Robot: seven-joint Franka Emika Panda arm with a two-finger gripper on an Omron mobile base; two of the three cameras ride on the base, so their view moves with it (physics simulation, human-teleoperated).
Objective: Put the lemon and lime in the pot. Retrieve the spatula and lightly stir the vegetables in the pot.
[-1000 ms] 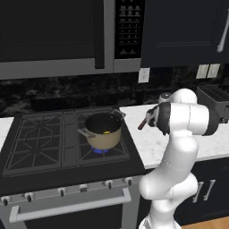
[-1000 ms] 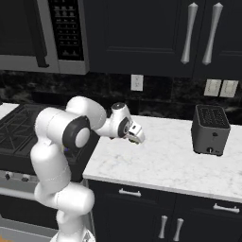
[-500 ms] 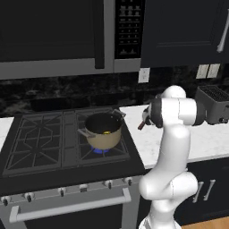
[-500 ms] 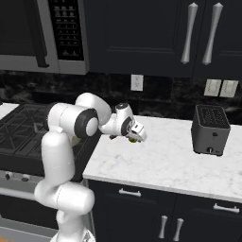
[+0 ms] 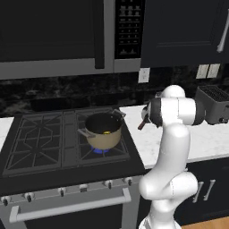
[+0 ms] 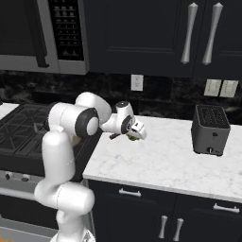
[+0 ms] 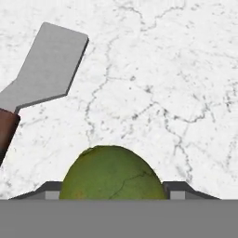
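The gripper (image 7: 111, 197) has been lowered over the lime (image 7: 113, 173), spatula (image 7: 44, 74) at ten o'clock; whether the jaws grip it cannot be told, so lifting toward the pot (image 5: 103, 130) is judged next.

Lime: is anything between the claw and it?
No. In the hand view the lime sits right between the claw's two fingertips on the white counter. The spatula lies off to one side.

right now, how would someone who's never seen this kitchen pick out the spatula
Find the white marble counter between the stove and the toaster. At its stove end the robot's claw hangs over a green lime, and the spatula lies flat on the marble just beside that lime. It is the flat tool there: a grey angular blade on a dark brown handle, next to a round fruit.
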